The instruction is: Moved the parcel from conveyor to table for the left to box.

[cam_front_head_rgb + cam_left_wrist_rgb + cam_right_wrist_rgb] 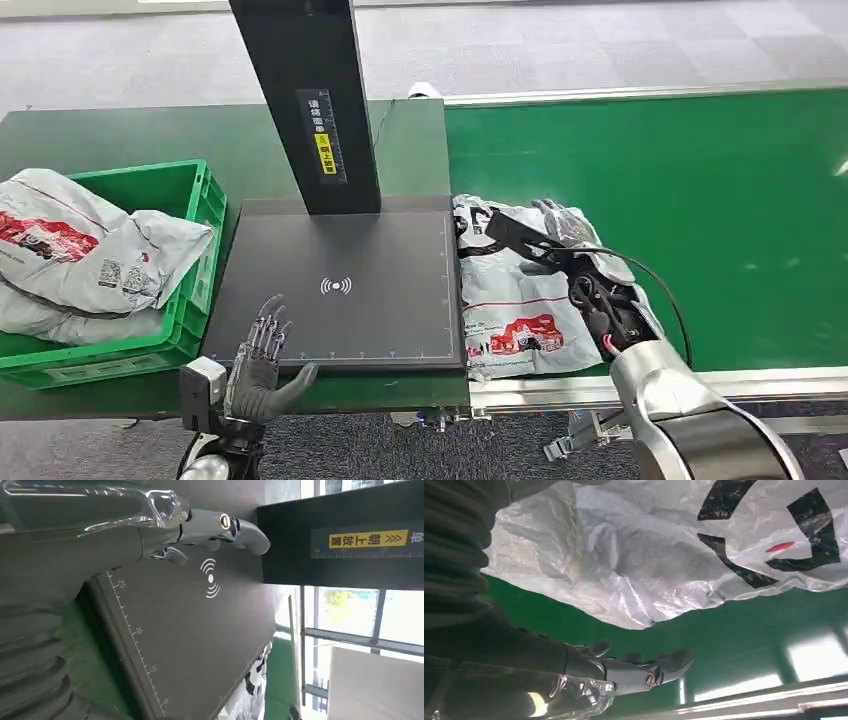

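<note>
Left hand (262, 362), near left: fingers spread, holding nothing, hovering at the near edge of the black scanner pad (340, 290). Right hand (560, 232): laid over the grey printed parcel (520, 310) on the green conveyor (700, 200); grip cannot be told. Step judged: pickup; next, lift leftward onto the pad. Green crate (195, 185), far left: holds grey mailer bags (90, 250).

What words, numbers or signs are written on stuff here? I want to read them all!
"25", "20", "15", "10": ruler marks on the scanner pad edge.
Wireless-wave sign: on the pad, no words.
Yellow label on the black post: Chinese characters with arrows, "朝上放置".
Parcel printing and QR codes on bagged parcels: too small.
</note>
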